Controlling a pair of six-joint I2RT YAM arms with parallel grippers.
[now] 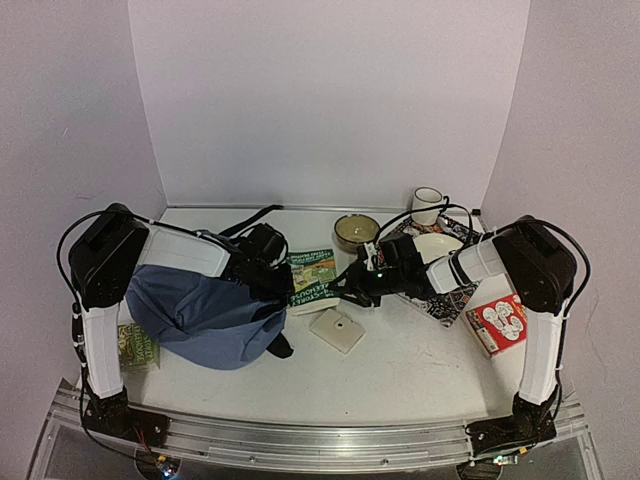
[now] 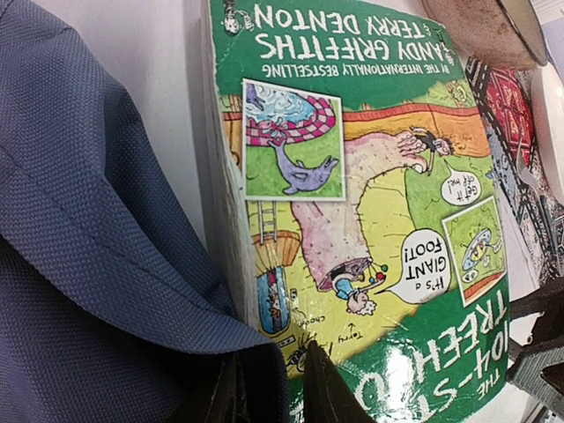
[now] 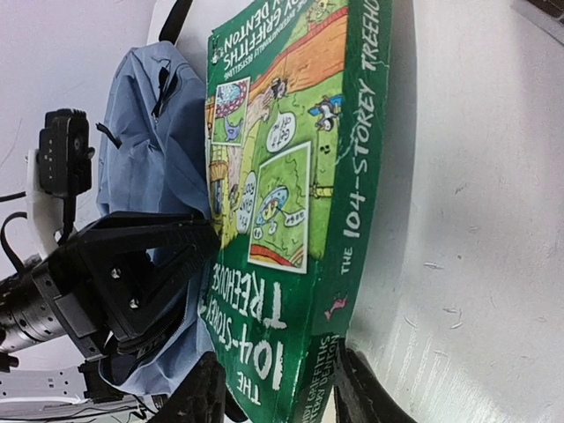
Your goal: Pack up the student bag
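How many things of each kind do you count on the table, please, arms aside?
Bags: 1, student bag
Books: 1, green paperback
Crockery: 3, mug, round bowl, white dish
Boxes: 1, red box
Unclear flat items: 3, beige square, green item, patterned item
Total: 9

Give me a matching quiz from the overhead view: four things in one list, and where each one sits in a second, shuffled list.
Things:
1. student bag
2. green book
3. white mug
4. red box

Places:
A. far back, on the right
B. right side, nearer the front
C. left side
D. centre, just right of the student bag

Pairs: 1-C, 2-D, 3-A, 4-B
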